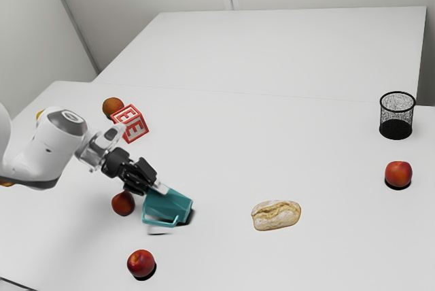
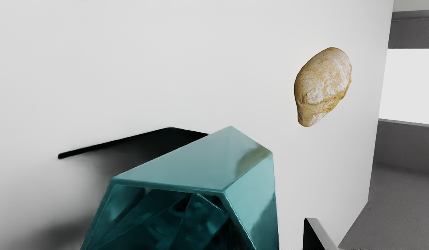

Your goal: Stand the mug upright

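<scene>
One teal mug (image 1: 168,207) is on or just over the table (image 1: 326,148), tipped on its side rather than upright, its mouth turned toward the claw (image 1: 153,187) and its single handle on the side facing the exterior view's bottom edge. Whether it bears fully on the tabletop I cannot tell. The claw is released: in the wrist view one fingertip (image 2: 315,234) stands outside the mug, with a gap between it and the mug's wall; the second is hidden (behind or inside the mug, I cannot tell which).

Three red fruits are on the table: one (image 1: 123,203) just beside the mug, one (image 1: 141,263) near it, toward the exterior view's bottom edge, and one (image 1: 398,174) well apart, toward the exterior view's right. A fourth fruit, more orange (image 1: 112,107), sits just behind one red-and-white block (image 1: 131,124), which has the letter E on two faces. Two more things peek out by the arm (image 1: 51,143), one yellow (image 1: 40,113) and one orange (image 1: 6,183), both mostly hidden.

There is one bread roll (image 1: 276,215), apart from the mug on the exterior view's right of it, and one black mesh cup (image 1: 397,115), upright, beyond the farthest red fruit.
</scene>
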### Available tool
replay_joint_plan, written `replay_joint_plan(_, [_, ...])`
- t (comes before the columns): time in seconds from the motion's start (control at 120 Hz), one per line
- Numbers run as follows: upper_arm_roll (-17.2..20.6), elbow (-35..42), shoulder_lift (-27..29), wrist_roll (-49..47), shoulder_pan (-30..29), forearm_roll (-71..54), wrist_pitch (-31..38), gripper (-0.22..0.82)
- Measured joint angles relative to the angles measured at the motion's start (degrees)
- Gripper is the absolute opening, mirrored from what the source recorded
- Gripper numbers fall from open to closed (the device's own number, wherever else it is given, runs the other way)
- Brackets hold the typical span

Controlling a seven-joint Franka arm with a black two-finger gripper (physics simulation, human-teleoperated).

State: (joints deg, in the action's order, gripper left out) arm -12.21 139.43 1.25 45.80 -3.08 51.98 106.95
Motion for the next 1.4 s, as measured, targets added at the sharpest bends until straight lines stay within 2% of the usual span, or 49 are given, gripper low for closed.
replay_joint_plan(0.092, [0.0,-0.09,0.24,0.94,-0.16,0.08,-0.78,-0.06])
replay_joint_plan(0.208, [0.0,-0.1,0.65,1.95,-0.37,0.15,-1.65,-0.12])
replay_joint_plan(0.425, [0.0,-0.28,2.43,3.19,-0.29,0.19,-2.37,-0.16])
replay_joint_plan(0.567, [0.45,-5.04,3.49,2.6,-0.15,-2.5,-2.51,-0.17])
replay_joint_plan(0.742, [4.15,-14.23,3.47,-1.31,-0.36,-16.94,-1.31,-0.18])
replay_joint_plan(0.908, [8.56,-18.68,3.19,-6.88,-0.17,-30.85,0.98,-0.18])
replay_joint_plan(1.183, [12.16,-18.97,2.86,-16.28,-0.12,-43.2,6.59,-0.18])
replay_joint_plan(1.4, [13.92,-17.07,1.04,-22.17,0.19,-47.76,12.88,-0.18])
